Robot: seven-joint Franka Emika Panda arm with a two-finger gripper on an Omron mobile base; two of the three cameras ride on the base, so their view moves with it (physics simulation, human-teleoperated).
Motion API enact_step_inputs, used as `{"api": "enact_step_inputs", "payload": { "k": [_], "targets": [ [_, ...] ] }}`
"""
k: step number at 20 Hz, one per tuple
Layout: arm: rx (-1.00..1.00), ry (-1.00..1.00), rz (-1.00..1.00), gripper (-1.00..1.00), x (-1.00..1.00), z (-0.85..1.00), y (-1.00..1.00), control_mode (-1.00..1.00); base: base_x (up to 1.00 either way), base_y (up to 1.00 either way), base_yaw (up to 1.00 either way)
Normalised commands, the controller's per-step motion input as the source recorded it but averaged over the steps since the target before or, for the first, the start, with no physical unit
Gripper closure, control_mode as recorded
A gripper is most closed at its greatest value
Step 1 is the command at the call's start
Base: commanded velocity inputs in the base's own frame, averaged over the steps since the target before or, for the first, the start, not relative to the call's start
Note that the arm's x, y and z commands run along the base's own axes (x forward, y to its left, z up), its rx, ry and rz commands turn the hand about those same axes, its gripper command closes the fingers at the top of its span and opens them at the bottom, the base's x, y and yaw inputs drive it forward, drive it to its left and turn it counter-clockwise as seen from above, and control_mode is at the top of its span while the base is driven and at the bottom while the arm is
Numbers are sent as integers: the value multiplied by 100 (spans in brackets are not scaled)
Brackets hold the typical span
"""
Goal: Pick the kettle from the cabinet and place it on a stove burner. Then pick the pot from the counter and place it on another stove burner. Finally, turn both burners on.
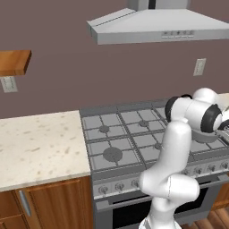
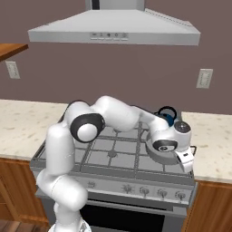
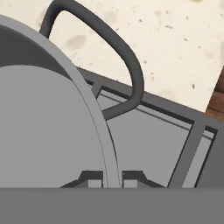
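- Left base view: places the pot [image 1: 206,135] low at the right front corner of the stove [image 1: 120,138], mostly hidden behind the white arm [image 1: 174,156] that bends over it; leaves the beige tabletop [image 1: 36,143] to the left bare and the cabinet's open shelf board [image 1: 13,61] up on the wall with nothing seen on it
- Right base view: puts the dark-blue kettle [image 2: 168,118] upright on the right rear burner, black arched handle up, just behind the arm's wrist; keeps it well back, probably so the front burner is free for the second vessel; tucks the grey pot under the wrist over the right front burner, mouth up and level, one small loop handle poking out toward the right-hand tabletop
- Hand view: has the end effector [image 3: 111,178] clenched on the pot's thin rim, one finger inside the wall and one outside, most likely because the wide body is too broad to span; looks down past the loop handle [image 3: 129,65] onto the grate bars and the speckled tabletop beyond
- Cannot tell whether the base rests on the grate or hangs just above it
- Judged axis: no real long side to so round a pot, but the line through its two handles seems to run across the stove, left to right
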Motion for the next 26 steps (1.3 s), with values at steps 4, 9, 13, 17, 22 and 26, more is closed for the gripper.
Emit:
{"api": "enact_step_inputs", "payload": {
  "k": [4, 9, 13, 17, 22, 26],
  "targets": [
    [0, 3, 0, 100, -1, 0, 7, -100, 0, 0, 0],
    [0, 5, 0, 100, -2, 0, 0, -100, 0, 0, 0],
    [0, 5, 0, 100, 0, -1, 0, -100, 0, 0, 0],
    [0, 9, 0, -100, 0, -5, 0, -100, 0, 0, 0],
    [0, 5, 0, -100, 0, 0, 0, -100, 0, 0, 0],
    [0, -1, 0, -100, -24, 16, 0, -100, 0, 0, 0]
  ]
}}
